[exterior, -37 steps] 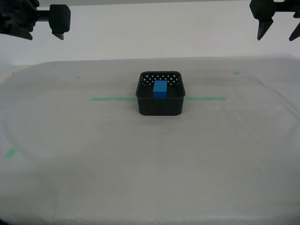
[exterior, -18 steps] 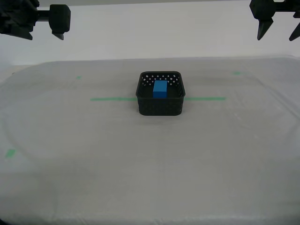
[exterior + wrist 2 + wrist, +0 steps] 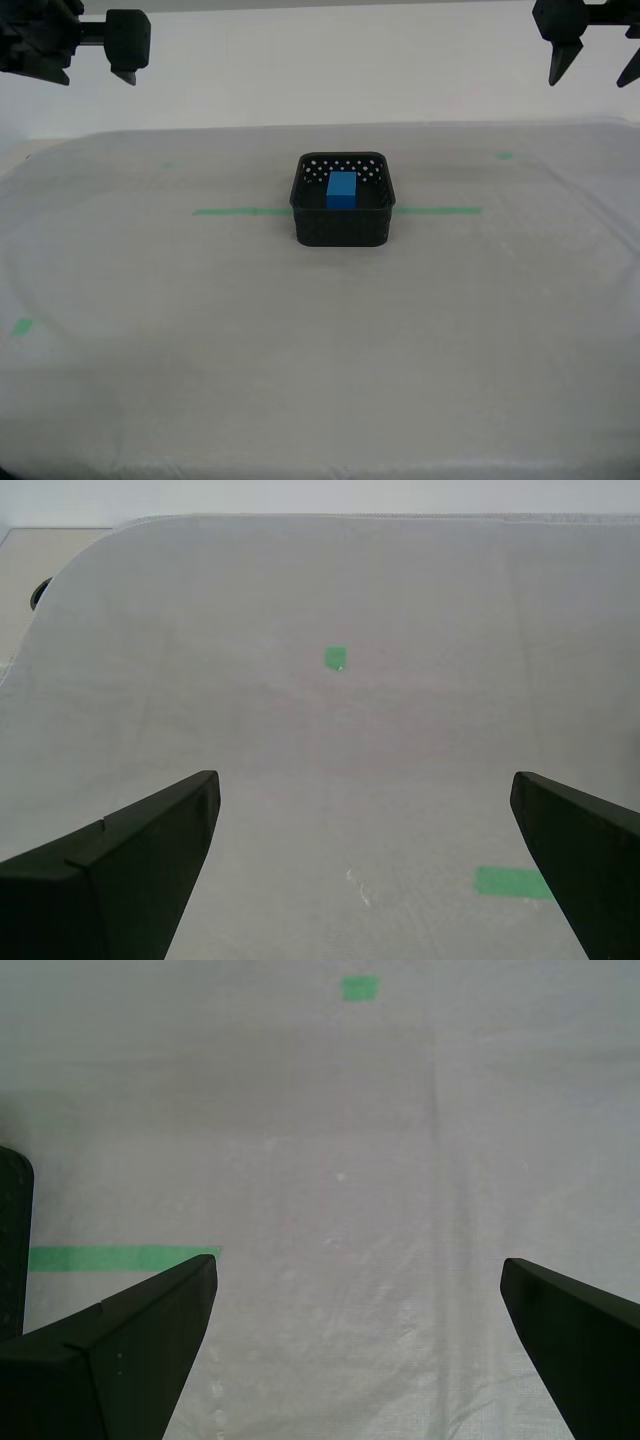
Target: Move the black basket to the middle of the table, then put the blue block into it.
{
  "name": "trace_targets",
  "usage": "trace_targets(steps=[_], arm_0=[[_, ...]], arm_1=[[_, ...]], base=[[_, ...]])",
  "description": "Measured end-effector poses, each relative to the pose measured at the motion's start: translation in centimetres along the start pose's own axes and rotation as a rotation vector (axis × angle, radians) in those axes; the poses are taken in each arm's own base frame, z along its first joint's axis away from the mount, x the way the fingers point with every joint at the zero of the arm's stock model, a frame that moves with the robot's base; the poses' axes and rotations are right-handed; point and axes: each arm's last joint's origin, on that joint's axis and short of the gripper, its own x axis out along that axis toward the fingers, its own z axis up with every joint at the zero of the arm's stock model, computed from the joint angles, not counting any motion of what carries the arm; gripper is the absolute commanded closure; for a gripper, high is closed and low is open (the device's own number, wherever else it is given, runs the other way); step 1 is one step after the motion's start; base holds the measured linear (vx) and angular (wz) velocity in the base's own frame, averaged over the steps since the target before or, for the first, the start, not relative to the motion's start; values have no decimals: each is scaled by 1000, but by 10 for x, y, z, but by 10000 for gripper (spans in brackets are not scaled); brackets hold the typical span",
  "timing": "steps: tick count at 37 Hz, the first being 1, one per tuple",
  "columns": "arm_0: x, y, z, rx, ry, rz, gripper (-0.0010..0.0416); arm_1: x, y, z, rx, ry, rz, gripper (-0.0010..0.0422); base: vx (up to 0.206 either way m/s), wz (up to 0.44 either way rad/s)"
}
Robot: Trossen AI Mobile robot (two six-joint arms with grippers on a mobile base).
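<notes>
The black basket [image 3: 340,228] stands at the middle of the table [image 3: 320,360], on the long green tape line [image 3: 240,211]. The blue block [image 3: 342,189] sits inside it. My first gripper [image 3: 595,65] hangs high at the exterior view's upper right, open and holding nothing. In its wrist view the first gripper [image 3: 355,1340] is spread wide over bare cloth, with a sliver of the basket [image 3: 12,1240] at the frame's edge. My second gripper [image 3: 92,72] hangs high at the exterior view's upper left, also open. Its wrist view shows the second gripper [image 3: 365,860] over cloth only.
Small green tape bits [image 3: 168,165] [image 3: 505,155] [image 3: 21,326] mark the cloth. The second wrist view shows one tape bit [image 3: 336,658], an end of tape [image 3: 510,881] and the table's rounded corner [image 3: 70,570].
</notes>
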Motion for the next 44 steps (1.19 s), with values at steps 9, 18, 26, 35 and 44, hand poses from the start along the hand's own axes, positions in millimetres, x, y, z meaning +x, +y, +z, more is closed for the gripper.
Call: trace_targets(steps=[9,18,26,35,44], arm_0=[[0,0,0,-1,0,0,7],[0,1,0,-1,0,1,7],[0,0,0,-1,0,1,7],[0,0,0,0,0,0,7],[0,0,0,-1,0,1,7]], arm_1=[[0,0,0,0,0,0,12],[0,0,0,0,0,0,12],[0,0,0,0,0,0,12],[0,0,0,0,0,0,12],[0,0,0,0,0,0,12]], base=[[0,0],[0,0],[0,0],[0,0],[0,0]])
